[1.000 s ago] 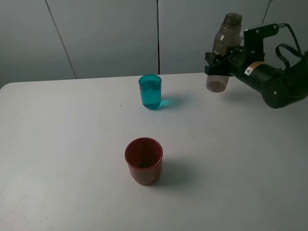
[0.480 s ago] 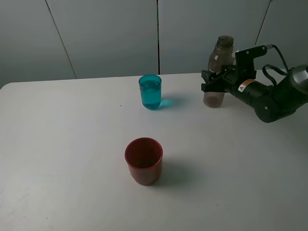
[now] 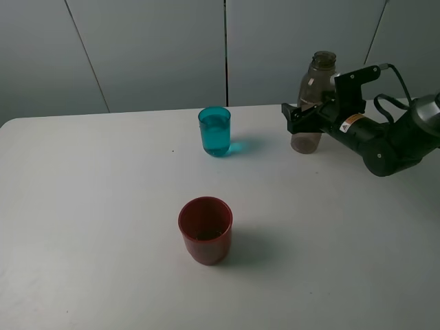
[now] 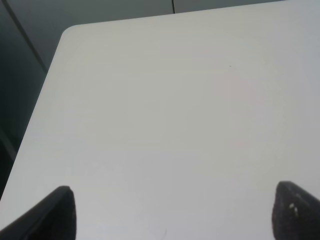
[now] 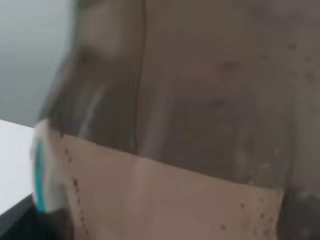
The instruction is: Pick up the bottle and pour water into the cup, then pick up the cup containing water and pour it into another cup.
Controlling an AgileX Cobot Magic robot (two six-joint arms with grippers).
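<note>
The smoky grey-brown bottle [image 3: 314, 86] stands upright on the table at the back right. It fills the right wrist view [image 5: 175, 125]. My right gripper [image 3: 297, 118] is around its lower half with the jaws almost fully open. The teal cup [image 3: 215, 130] holds water and stands at the back centre, left of the bottle. The red cup [image 3: 205, 230] stands nearer the front, in the middle. My left gripper [image 4: 172, 215] is open and empty over bare table, with only its two dark fingertips [image 4: 57, 215] showing. It is out of the exterior high view.
The white table [image 3: 103, 206] has a rounded far-left corner, seen in the left wrist view [image 4: 70, 32]. Grey wall panels [image 3: 151, 48] stand behind the table. The right arm's black body and cables [image 3: 392, 134] hang over the table's right side.
My right gripper lowered the bottle from the air onto the table. In the last half second the bottle settled more upright and the near finger shifted slightly outward.
</note>
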